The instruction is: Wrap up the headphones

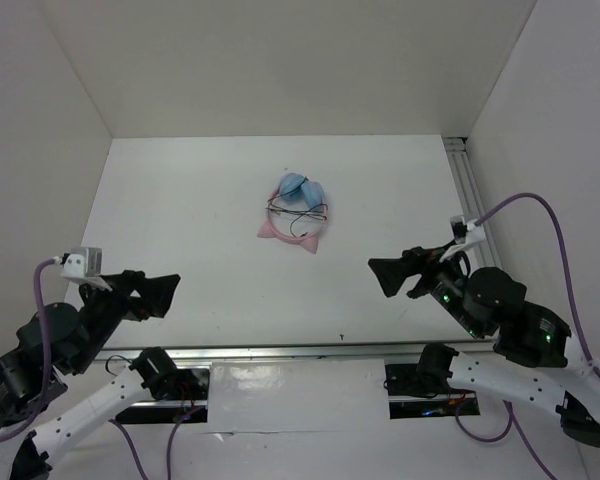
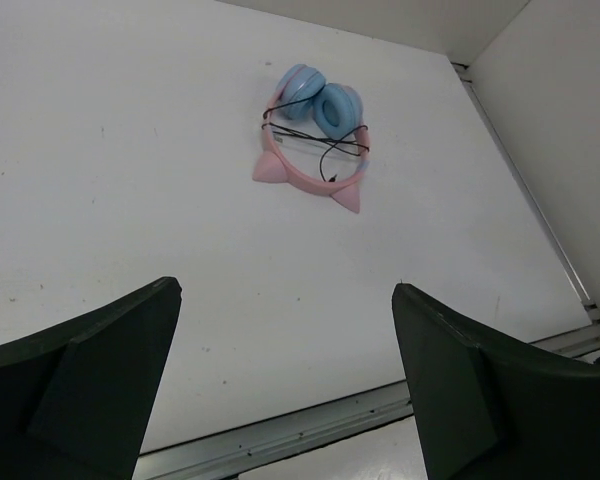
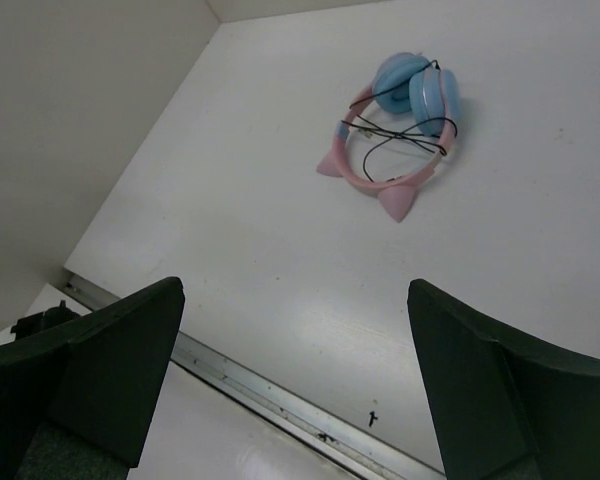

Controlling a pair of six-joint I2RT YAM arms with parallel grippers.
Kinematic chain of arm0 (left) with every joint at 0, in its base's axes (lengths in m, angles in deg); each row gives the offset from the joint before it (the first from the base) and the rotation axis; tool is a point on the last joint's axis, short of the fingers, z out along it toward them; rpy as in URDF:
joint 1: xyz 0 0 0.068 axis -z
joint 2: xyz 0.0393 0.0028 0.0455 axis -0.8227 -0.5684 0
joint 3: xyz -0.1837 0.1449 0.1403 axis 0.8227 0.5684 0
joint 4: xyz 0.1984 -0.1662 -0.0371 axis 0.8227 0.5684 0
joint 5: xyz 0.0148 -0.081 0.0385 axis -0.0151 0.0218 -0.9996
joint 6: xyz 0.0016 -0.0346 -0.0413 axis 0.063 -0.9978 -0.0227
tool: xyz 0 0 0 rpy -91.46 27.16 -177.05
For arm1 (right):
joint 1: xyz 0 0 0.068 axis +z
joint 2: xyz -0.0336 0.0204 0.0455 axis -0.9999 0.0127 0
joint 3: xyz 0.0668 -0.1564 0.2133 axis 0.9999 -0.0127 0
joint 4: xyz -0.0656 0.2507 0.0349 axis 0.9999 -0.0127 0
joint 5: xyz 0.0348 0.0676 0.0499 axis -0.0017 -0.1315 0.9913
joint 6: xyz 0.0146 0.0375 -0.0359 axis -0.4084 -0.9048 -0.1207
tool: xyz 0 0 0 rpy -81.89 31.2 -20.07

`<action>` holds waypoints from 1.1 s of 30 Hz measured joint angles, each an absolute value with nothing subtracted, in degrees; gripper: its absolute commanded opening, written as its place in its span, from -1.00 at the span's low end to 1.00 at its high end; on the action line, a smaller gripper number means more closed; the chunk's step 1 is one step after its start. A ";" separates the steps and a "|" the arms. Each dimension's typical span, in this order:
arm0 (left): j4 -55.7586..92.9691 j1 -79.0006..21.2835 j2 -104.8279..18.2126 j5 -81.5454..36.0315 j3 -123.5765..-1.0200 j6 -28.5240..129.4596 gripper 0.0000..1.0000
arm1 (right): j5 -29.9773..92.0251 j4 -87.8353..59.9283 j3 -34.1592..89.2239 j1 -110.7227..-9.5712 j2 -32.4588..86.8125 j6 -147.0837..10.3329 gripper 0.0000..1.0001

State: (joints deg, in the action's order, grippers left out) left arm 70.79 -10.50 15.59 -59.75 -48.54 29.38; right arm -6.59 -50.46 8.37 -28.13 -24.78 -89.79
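The headphones [image 1: 296,208] lie on the white table near its middle, pink cat-eared headband toward me, light blue ear cups folded together behind it. The thin black cord is wound across the headband. They also show in the left wrist view [image 2: 313,134] and the right wrist view [image 3: 400,132]. My left gripper [image 1: 165,290] is open and empty near the front left edge, far from them; it shows in its own view [image 2: 285,290] too. My right gripper [image 1: 385,275] is open and empty at the front right, and shows in its own view [image 3: 295,285].
A metal rail [image 1: 280,351] runs along the table's front edge and another rail [image 1: 468,190] along the right side. White walls enclose the table on the left, back and right. Purple cables [image 1: 540,205] loop off the arms.
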 measured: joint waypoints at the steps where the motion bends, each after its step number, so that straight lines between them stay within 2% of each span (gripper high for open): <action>1: 70.51 -10.52 17.77 -59.68 -47.62 28.84 1.00 | -6.83 -51.97 8.32 -28.13 -26.16 -90.42 1.00; 9: 70.66 -10.58 27.17 -58.44 -43.69 27.22 1.00 | -7.23 -56.73 6.84 -28.13 -29.74 -91.80 1.00; 33: 70.47 -10.61 27.87 -58.18 -42.62 26.85 1.00 | -7.47 -57.63 5.44 -28.13 -33.24 -92.26 1.00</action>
State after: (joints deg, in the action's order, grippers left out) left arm 70.47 -10.61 27.87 -58.18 -42.62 26.85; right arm -7.47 -57.63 5.44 -28.13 -33.24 -92.26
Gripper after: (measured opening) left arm 1.000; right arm 0.999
